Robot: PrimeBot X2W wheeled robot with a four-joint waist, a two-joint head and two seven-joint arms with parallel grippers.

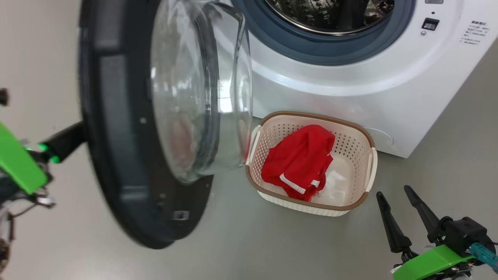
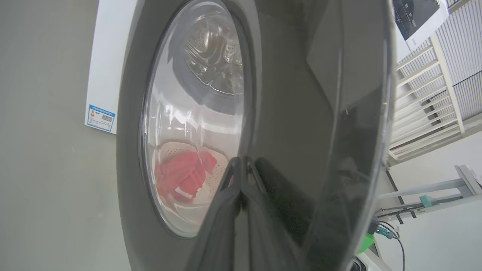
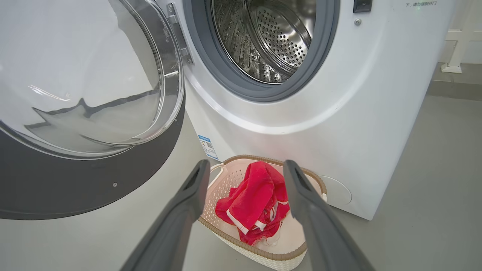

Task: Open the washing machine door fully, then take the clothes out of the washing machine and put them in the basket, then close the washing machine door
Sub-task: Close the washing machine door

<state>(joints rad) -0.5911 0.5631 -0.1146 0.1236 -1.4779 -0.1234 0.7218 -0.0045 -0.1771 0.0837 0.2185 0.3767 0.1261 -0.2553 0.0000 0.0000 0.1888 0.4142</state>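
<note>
The washing machine (image 1: 350, 85) stands with its door (image 1: 116, 155) swung open to the left, and its steel drum (image 3: 271, 37) shows no fabric. On the floor in front sits the basket (image 1: 352, 204), holding the red clothes (image 1: 299, 161) with white trim. My left gripper (image 2: 241, 161) is shut, its tips at the door's glossy black outer face (image 2: 286, 94). From the head view its dark fingers (image 1: 64, 142) run behind the door's rim. My right gripper (image 1: 393, 191) hangs open and empty right of the basket. In the right wrist view it (image 3: 246, 165) frames the clothes (image 3: 252, 195) from a distance.
Grey floor (image 1: 447, 155) spreads to the right of the basket and in front of it. A blue label (image 3: 208, 146) marks the washer's lower front. A white slatted rail (image 2: 433, 94) and a metal frame (image 2: 433, 188) stand beyond the door's edge.
</note>
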